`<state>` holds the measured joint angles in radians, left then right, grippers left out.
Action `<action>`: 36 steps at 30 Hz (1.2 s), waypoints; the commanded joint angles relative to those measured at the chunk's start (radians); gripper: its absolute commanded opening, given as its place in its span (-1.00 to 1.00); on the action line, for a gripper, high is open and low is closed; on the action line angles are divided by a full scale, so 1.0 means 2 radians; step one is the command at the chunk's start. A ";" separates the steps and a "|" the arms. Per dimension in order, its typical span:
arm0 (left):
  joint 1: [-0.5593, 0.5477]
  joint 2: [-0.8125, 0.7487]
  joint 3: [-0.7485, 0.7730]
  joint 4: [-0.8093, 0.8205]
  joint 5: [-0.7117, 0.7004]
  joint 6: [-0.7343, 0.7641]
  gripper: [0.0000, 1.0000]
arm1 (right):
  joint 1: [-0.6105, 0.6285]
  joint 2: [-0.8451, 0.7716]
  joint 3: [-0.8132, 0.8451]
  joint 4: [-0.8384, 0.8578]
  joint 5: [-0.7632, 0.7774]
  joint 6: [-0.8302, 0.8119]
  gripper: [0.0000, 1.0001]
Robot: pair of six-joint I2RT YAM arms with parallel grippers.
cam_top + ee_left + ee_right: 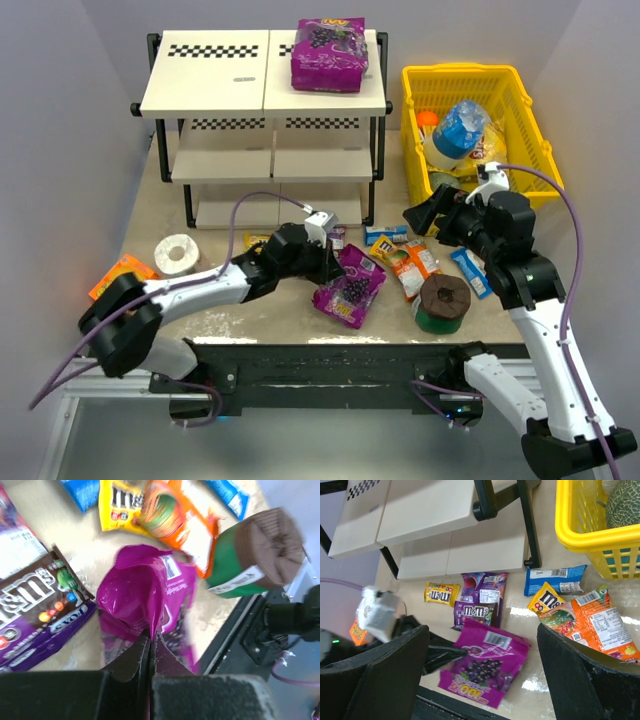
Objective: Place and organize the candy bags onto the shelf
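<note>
A large purple candy bag (352,288) is being lifted off the table in front of the shelf (220,75). My left gripper (328,266) is shut on the bag's left edge. In the left wrist view the jaws (151,640) meet on a bunched fold of that purple bag (137,587). A second large purple bag (328,52) lies on the shelf's top board, at the right. Smaller bags lie around: dark purple (475,612), yellow (441,592), blue (555,580) and orange (600,622). My right gripper (425,215) hangs open above them, its fingers wide apart.
A yellow basket (520,110) holding a blue-capped bottle (458,130) stands right of the shelf. A green canister with a brown lid (442,303) stands near the front edge. A white roll (177,253) and a flat orange box (120,272) lie at the left.
</note>
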<state>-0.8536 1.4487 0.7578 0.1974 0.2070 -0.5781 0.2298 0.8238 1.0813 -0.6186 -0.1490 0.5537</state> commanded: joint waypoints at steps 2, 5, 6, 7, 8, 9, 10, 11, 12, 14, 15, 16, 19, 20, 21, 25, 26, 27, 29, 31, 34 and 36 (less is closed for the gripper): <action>0.000 -0.120 0.080 -0.075 -0.020 0.041 -1.00 | 0.000 -0.004 -0.011 0.028 -0.019 0.009 0.83; 0.000 -0.163 0.114 -0.137 -0.024 0.053 -1.00 | 0.000 -0.002 -0.011 0.032 -0.024 0.013 0.83; 0.000 -0.174 0.122 -0.161 -0.026 0.057 -1.00 | -0.001 -0.003 -0.011 0.033 -0.024 0.014 0.83; 0.000 -0.186 0.130 -0.170 -0.028 0.060 -1.00 | 0.000 -0.002 -0.010 0.035 -0.024 0.015 0.83; 0.000 -0.206 0.147 -0.179 -0.030 0.070 -1.00 | -0.001 -0.004 -0.009 0.036 -0.024 0.015 0.83; 0.000 -0.215 0.156 -0.199 -0.034 0.075 -1.00 | -0.001 -0.004 -0.008 0.037 -0.024 0.015 0.83; 0.000 -0.223 0.167 -0.208 -0.037 0.080 -1.00 | -0.001 -0.005 -0.008 0.038 -0.024 0.016 0.83; 0.000 -0.235 0.191 -0.218 -0.041 0.092 -1.00 | -0.001 -0.004 -0.009 0.039 -0.023 0.017 0.83; 0.000 -0.240 0.204 -0.237 -0.052 0.097 -1.00 | 0.000 -0.004 -0.008 0.040 -0.023 0.017 0.83; 0.000 -0.246 0.247 -0.257 -0.073 0.111 -1.00 | 0.000 -0.002 -0.011 0.042 -0.024 0.017 0.83; 0.000 -0.245 0.263 -0.276 -0.099 0.116 -1.00 | 0.000 -0.001 -0.011 0.042 -0.024 0.017 0.83; 0.000 -0.242 0.294 -0.286 -0.110 0.121 -1.00 | -0.001 0.000 -0.011 0.045 -0.024 0.018 0.83; 0.000 -0.234 0.353 -0.306 -0.159 0.151 -1.00 | 0.000 0.002 -0.014 0.050 -0.027 0.020 0.83; 0.000 -0.231 0.371 -0.316 -0.179 0.157 -1.00 | -0.001 0.003 -0.016 0.051 -0.028 0.020 0.83; 0.000 -0.229 0.388 -0.320 -0.187 0.163 -1.00 | 0.000 0.003 -0.016 0.052 -0.028 0.021 0.83; 0.000 -0.210 0.484 -0.324 -0.223 0.204 -1.00 | -0.001 0.005 -0.014 0.053 -0.028 0.021 0.83; 0.000 -0.205 0.501 -0.328 -0.238 0.212 -1.00 | 0.000 0.006 -0.011 0.053 -0.030 0.021 0.83; 0.000 -0.198 0.520 -0.331 -0.248 0.220 -1.00 | -0.001 0.009 -0.009 0.052 -0.031 0.020 0.83; 0.000 -0.170 0.584 -0.350 -0.282 0.241 -1.00 | -0.001 0.014 -0.001 0.052 -0.031 0.020 0.83; 0.000 -0.140 0.643 -0.356 -0.297 0.267 -1.00 | -0.001 0.017 0.005 0.053 -0.031 0.018 0.83; 0.000 -0.102 0.710 -0.354 -0.317 0.303 -1.00 | 0.000 0.024 0.013 0.055 -0.031 0.018 0.83; 0.000 -0.084 0.742 -0.347 -0.339 0.318 -1.00 | -0.001 0.028 0.015 0.058 -0.034 0.018 0.83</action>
<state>-0.8532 1.2255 2.1010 -0.6098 -0.3683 -0.0647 0.2295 0.8715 1.0615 -0.5503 -0.1856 0.5842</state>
